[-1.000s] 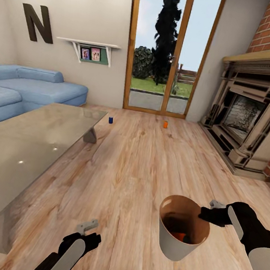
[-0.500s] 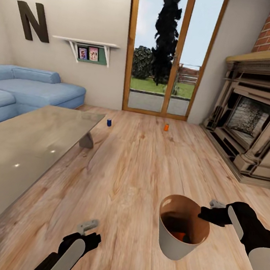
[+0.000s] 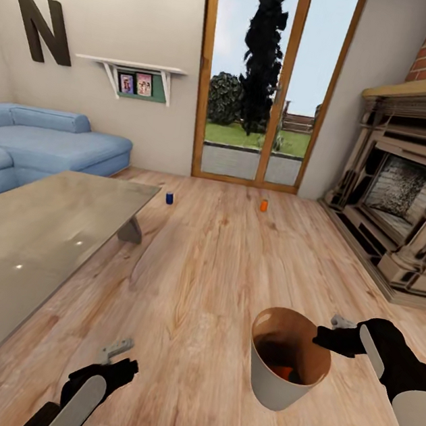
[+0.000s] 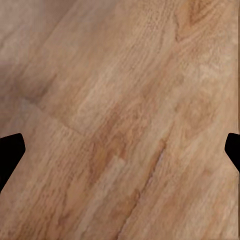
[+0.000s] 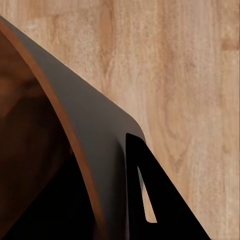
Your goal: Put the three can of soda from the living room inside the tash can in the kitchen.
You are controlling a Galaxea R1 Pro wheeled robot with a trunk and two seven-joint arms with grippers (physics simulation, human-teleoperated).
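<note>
since a second ago the left hand has dropped lower and leftward, fingers spread over bare floor, while the right hand pinches the trash can rim — a tilt could spill the orange can inside — with the blue can and second orange can far ahead on the floor.

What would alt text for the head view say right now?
The right gripper holds the trash can by its rim, an orange can inside it. A blue can and another orange can stand on the wooden floor ahead.
</note>
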